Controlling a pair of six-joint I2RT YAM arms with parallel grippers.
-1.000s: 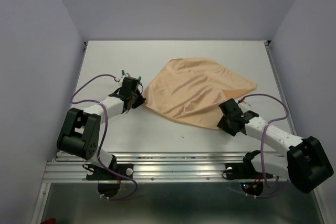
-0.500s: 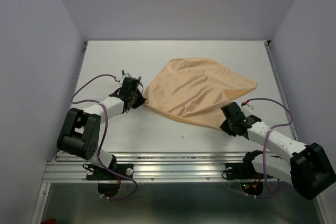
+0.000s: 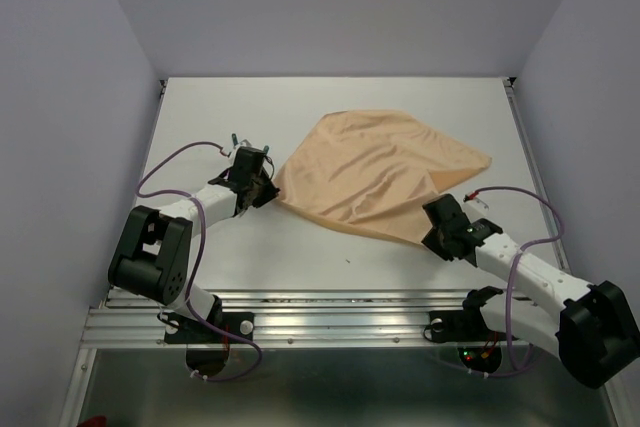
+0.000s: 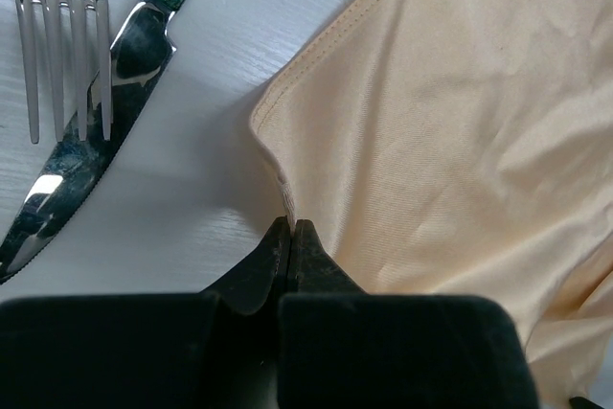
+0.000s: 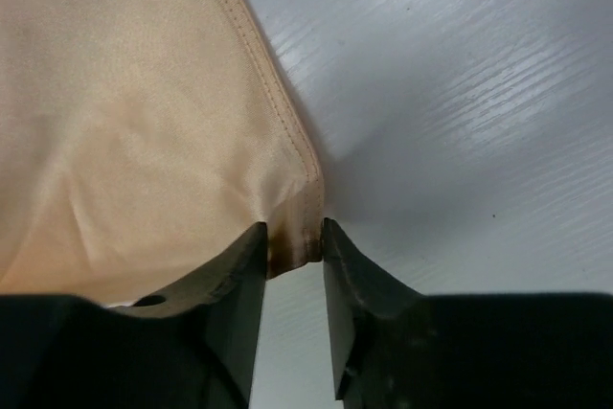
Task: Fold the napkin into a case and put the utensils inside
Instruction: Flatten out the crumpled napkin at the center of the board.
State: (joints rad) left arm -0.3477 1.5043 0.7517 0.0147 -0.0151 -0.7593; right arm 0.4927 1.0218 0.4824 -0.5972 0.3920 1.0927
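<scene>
The peach-tan napkin (image 3: 370,172) lies spread and wrinkled on the table's middle. My left gripper (image 3: 262,190) is shut on its left corner; in the left wrist view the jaws (image 4: 291,227) pinch the hem of the napkin (image 4: 460,141). My right gripper (image 3: 433,219) is at the napkin's near right corner; in the right wrist view the jaws (image 5: 294,237) are partly open around the bunched corner of the napkin (image 5: 124,122). A fork (image 4: 62,35) and a knife (image 4: 96,131) with a green handle lie left of the left gripper. Only their handle tips (image 3: 238,137) show from above.
The white table (image 3: 300,247) has walls close on the left, back and right. A metal rail (image 3: 330,312) runs along the near edge by the arm bases. Purple cables loop from both arms.
My right arm has drawn back a little toward the near right with the napkin corner between its jaws. The left arm has not moved.
</scene>
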